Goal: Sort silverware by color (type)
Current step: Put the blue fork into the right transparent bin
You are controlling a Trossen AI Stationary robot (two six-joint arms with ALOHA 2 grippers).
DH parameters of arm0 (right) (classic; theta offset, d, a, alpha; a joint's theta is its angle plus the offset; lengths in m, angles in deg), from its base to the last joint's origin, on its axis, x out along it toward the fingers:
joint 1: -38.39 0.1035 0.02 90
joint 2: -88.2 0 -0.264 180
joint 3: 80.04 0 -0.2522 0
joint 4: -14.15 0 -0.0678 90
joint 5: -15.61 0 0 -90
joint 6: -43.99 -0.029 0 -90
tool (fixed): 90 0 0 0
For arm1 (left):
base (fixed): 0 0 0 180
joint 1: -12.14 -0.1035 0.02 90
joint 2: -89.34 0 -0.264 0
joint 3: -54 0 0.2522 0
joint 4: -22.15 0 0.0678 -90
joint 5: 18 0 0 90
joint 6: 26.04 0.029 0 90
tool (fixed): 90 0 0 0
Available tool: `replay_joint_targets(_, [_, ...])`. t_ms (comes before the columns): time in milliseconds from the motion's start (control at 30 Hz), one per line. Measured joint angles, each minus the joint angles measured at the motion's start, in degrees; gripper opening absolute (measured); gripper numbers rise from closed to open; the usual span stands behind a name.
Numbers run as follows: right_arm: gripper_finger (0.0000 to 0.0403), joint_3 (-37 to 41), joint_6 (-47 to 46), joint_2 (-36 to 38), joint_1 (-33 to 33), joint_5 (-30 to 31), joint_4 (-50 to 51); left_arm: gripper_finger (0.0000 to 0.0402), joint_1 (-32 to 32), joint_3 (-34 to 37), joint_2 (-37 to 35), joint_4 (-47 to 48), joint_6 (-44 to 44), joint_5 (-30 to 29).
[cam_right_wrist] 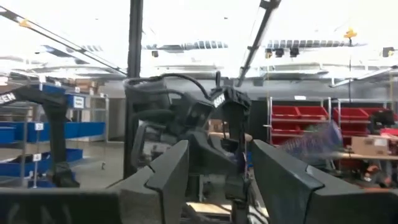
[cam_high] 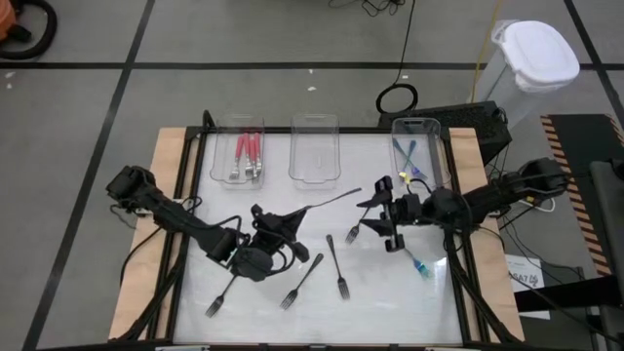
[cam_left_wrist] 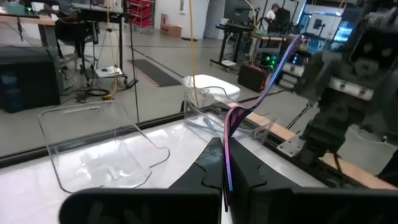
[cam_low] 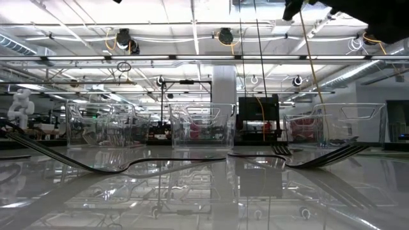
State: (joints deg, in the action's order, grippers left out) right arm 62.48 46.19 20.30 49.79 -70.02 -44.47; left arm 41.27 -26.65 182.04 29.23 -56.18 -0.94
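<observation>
Red forks (cam_high: 248,156) lying together in the left tray, blue forks (cam_high: 409,159) in the right tray, one teal fork (cam_high: 417,264) loose by the tabletop's right edge, four black forks (cam_high: 338,266) scattered flat, a fifth (cam_high: 330,202) raised, tilted

The slim black-handled fork (cam_left_wrist: 261,93) pinched in the left gripper (cam_left_wrist: 225,186) runs out of focus towards its far end. In the low view, part of the right gripper shows at the top right corner.
</observation>
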Motion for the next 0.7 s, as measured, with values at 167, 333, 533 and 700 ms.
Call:
replay_joint_targets(167, [0.0169,-2.4,0.0,-1.5,-1.4,-0.2,1.5,0.0000,0.0,0.0,0.0,-0.3,1.4,0.0])
replay_joint_targets(333, [0.0169,-2.4,-1.0,-1.6,-1.7,-0.2,5.7,0.0000,1.1,0.0,0.0,-2.7,5.1,-2.0])
replay_joint_targets(533, [0.0169,-2.4,0.3,-1.6,-1.7,-0.1,7.7,0.0000,1.8,0.0,0.0,-6.1,9.6,-2.0])
replay_joint_targets(700, [0.0169,-2.4,3.8,-1.6,-1.7,-0.1,1.8,0.0000,1.8,0.0,0.0,-7.0,11.5,1.6])
